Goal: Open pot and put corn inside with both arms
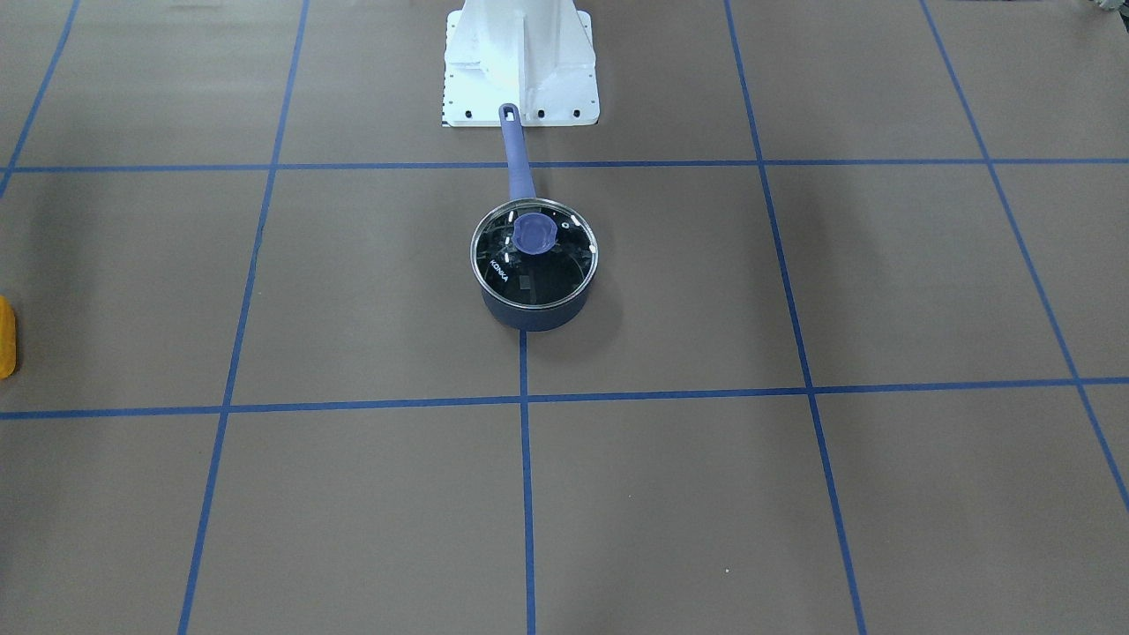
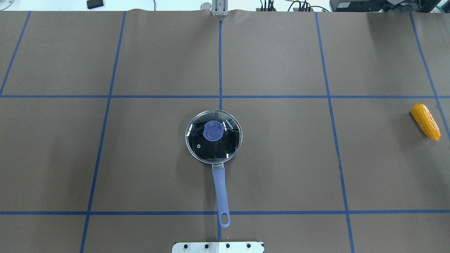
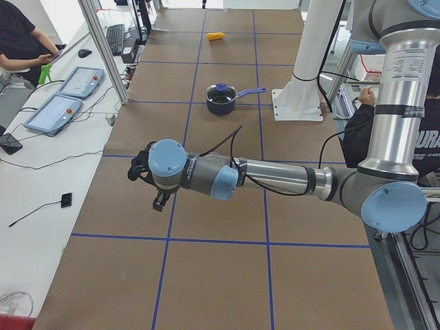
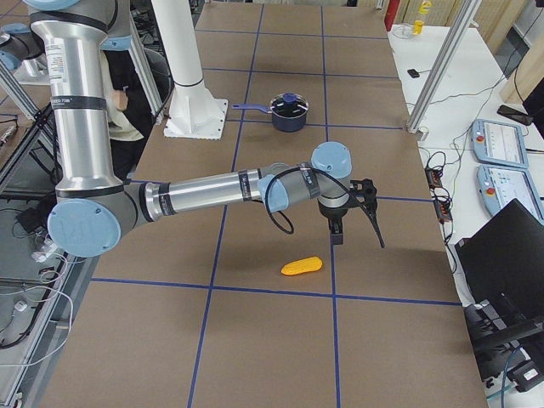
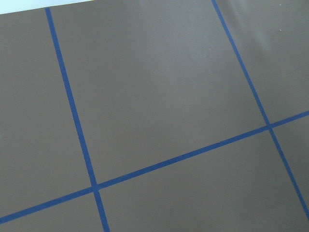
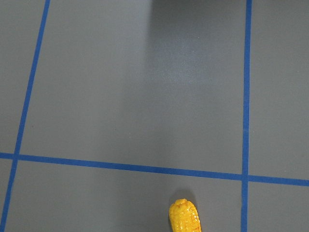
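Observation:
A dark blue pot [image 2: 230, 159] with a glass lid [image 2: 202, 147] and a purple knob [image 2: 212, 130] stands at the table's middle, lid on, with its long handle [image 2: 221, 193] pointing at the robot base. The yellow-orange corn [image 2: 425, 121] lies flat at the far right, apart from the pot. It also shows in the right wrist view [image 6: 185, 217] at the bottom edge. My right gripper [image 4: 361, 212] hangs above the table near the corn [image 4: 302, 267]. My left gripper [image 3: 148, 182] hangs over bare table, far from the pot [image 3: 221, 98]. Both grippers are open.
The table is brown with blue tape grid lines [image 2: 220, 96]. The white robot base plate [image 1: 520, 66] sits just behind the pot handle. Aluminium frame posts [image 4: 442, 64], tablets [image 3: 58, 110] and seated people [image 3: 20, 41] are beside the table's long edge.

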Tool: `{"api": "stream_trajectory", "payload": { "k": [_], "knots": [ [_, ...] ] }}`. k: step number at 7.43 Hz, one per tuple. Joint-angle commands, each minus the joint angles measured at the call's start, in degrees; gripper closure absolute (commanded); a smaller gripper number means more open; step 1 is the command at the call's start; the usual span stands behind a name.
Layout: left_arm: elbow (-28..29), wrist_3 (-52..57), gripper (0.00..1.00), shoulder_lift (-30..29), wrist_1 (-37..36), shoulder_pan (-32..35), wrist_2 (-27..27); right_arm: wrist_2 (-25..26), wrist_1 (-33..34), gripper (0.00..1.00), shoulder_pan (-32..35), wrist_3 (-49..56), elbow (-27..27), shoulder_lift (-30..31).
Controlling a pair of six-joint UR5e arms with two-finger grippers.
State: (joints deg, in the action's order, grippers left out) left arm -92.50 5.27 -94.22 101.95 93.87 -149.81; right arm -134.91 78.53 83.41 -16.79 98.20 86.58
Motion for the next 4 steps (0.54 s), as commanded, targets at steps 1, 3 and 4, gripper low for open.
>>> {"api": "stream_trajectory", "payload": {
  "k": [1, 3, 4],
  "knots": [
    [0.0, 0.0, 0.02, 0.0, 0.0, 0.0, 0.0, -0.1, 0.0, 0.0, 0.0, -0.2, 0.1, 0.0],
    [-0.4, -0.6, 0.02, -0.6, -0.2, 0.0, 0.0, 0.4, 0.0, 0.0, -0.1, 0.1, -0.9, -0.1],
    [-0.5, -4.4, 0.02, -1.3, 0.7, -0.4, 0.0, 0.6, 0.0, 0.0, -0.1, 0.3, -1.4, 0.4]
  ]
}}
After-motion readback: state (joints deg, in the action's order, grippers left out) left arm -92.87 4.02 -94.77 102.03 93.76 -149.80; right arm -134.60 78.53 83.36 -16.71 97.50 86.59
